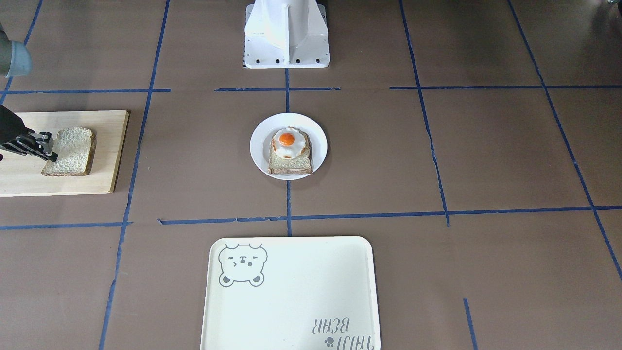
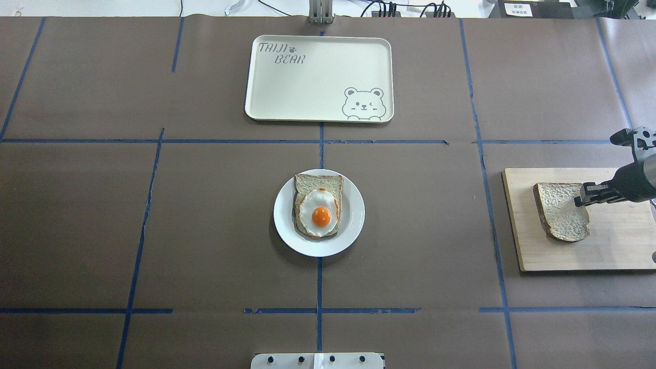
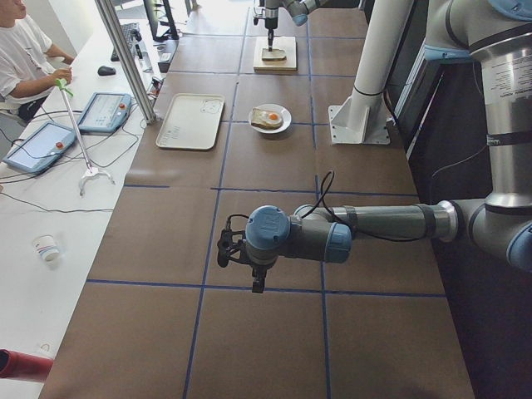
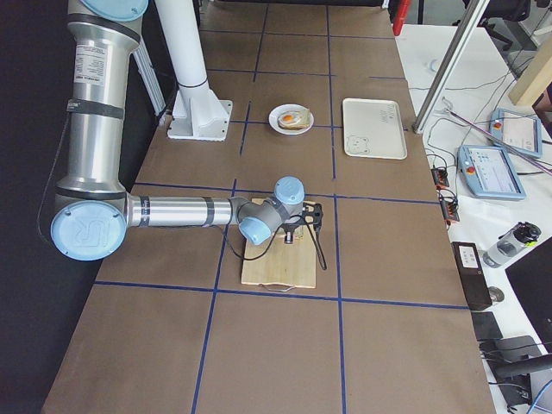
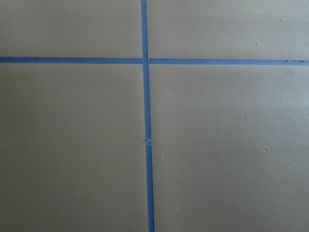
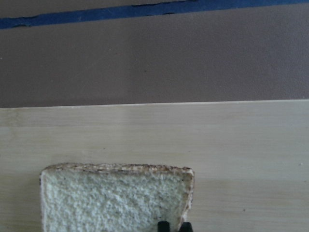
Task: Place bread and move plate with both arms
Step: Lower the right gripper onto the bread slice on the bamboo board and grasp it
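The bread (image 1: 70, 151) lies on a wooden board (image 1: 97, 180) at the table's right end; it also shows in the overhead view (image 2: 561, 210) and the right wrist view (image 6: 111, 198). My right gripper (image 1: 50, 148) points down at the slice's outer edge, jaws nearly together and pinching the crust (image 6: 175, 226). The white plate (image 1: 260, 146) stands at the table's middle and holds a second slice with a fried egg (image 1: 290, 150). My left gripper (image 3: 258, 284) hangs over bare table far to the left. It shows only in the exterior left view, so I cannot tell its state.
A cream tray with a bear drawing (image 2: 318, 82) lies beyond the plate, on the far side from the robot base (image 1: 286, 43). Blue tape lines cross the brown table cover. A person sits at the side bench (image 3: 25, 50).
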